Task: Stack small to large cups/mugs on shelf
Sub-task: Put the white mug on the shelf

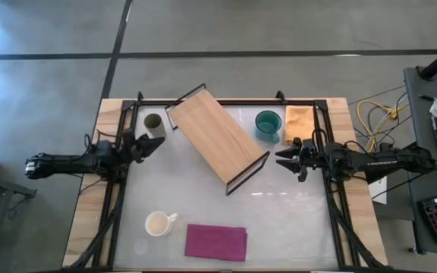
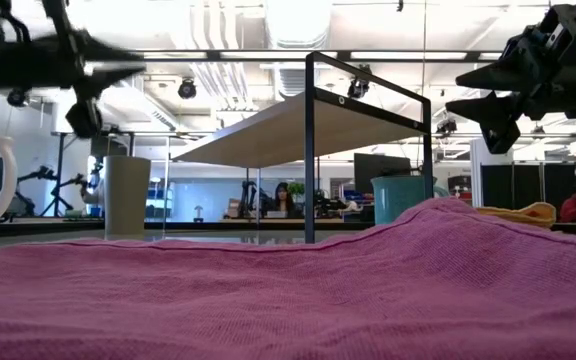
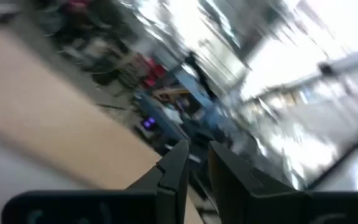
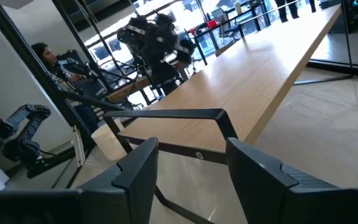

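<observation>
The shelf (image 1: 217, 139) stands slanted across the middle of the table (image 1: 294, 220), its light-wood top running from the far left towards the near right on a thin black wire frame. None of the cups rests on it.

The olive-brown cup (image 1: 154, 124) stands upright at the far left, just beside the shelf's far end. The teal mug (image 1: 267, 124) stands at the far right, close to the shelf's long edge, with an orange cloth (image 1: 297, 123) just beside it on its outer side. The white mug (image 1: 158, 224) sits near the front left, handle pointing right, and a magenta cloth (image 1: 216, 242) lies flat just to its right — apart from it.

The left gripper (image 1: 155, 145) hangs above the table at the left, near the olive-brown cup but not touching it; in the left wrist view its fingers (image 3: 174, 171) stand close together with only a narrow gap, pinching nothing. The right gripper (image 1: 282, 159) hovers at the right, just beyond the shelf's near end and a little nearer than the teal mug. Its jaws are partly open and empty — the right wrist view looks between them along the shelf's wooden top (image 4: 272, 68)
</observation>
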Tool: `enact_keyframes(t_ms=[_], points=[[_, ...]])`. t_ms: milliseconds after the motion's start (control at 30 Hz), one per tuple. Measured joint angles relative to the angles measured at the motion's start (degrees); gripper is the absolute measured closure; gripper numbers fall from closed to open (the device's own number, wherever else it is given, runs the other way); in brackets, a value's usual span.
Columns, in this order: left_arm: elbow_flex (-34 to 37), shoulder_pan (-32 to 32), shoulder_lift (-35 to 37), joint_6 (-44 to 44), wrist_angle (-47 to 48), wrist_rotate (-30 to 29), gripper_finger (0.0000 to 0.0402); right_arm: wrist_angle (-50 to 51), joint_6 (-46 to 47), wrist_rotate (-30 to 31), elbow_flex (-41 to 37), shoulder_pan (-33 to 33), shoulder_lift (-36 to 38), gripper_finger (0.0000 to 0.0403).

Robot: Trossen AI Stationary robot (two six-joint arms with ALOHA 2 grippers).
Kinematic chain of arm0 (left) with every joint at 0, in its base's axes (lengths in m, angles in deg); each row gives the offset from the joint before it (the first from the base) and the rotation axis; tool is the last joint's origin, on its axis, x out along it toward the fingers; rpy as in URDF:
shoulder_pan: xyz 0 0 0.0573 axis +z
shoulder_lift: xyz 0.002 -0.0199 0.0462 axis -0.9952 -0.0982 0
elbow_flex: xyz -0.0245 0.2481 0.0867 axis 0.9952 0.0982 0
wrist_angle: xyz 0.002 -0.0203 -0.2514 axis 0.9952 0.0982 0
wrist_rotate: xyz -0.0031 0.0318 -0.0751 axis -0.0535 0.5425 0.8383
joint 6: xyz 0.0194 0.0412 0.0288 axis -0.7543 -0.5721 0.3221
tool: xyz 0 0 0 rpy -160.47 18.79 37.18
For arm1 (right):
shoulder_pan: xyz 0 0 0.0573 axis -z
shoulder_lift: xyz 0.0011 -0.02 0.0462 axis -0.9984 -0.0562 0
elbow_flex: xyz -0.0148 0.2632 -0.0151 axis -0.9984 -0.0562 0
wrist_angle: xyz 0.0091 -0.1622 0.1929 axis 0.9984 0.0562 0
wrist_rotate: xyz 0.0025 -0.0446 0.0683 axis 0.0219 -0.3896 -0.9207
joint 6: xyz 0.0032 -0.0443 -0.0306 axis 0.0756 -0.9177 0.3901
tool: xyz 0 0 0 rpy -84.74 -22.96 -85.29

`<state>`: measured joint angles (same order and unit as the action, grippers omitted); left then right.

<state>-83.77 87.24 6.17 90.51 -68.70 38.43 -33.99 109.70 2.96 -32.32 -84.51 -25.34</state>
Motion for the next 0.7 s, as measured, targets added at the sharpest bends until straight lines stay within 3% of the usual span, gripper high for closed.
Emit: enact_keyframes(t_ms=[100, 200, 400, 533, 700], points=[[-6.8, -0.1, -2.5, -6.7, 7.7, 6.6, 0.0354, -0.2, 0.0, 0.0, 0.0, 0.0, 0.0, 0.0220], [-18.0, -0.2, -7.3, -14.3, 23.5, 9.9, 0.0354, -1.1, 0.0, 0.0, 0.0, 0.0, 0.0, 0.0220], [-37.9, -0.4, -23.0, -24.2, 51.7, 14.8, 0.0354, -0.8, 0.0, 0.0, 0.0, 0.0, 0.0, 0.0220], [-44.7, -1.7, -32.7, -27.3, 59.8, 19.7, 0.0354, -0.8, 0.0, 0.0, 0.0, 0.0, 0.0, 0.0220], [-48.5, -7.2, -40.9, -29.8, 69.6, 20.0, 0.0354, -0.8, 0.0, 0.0, 0.0, 0.0, 0.0, 0.0220]])
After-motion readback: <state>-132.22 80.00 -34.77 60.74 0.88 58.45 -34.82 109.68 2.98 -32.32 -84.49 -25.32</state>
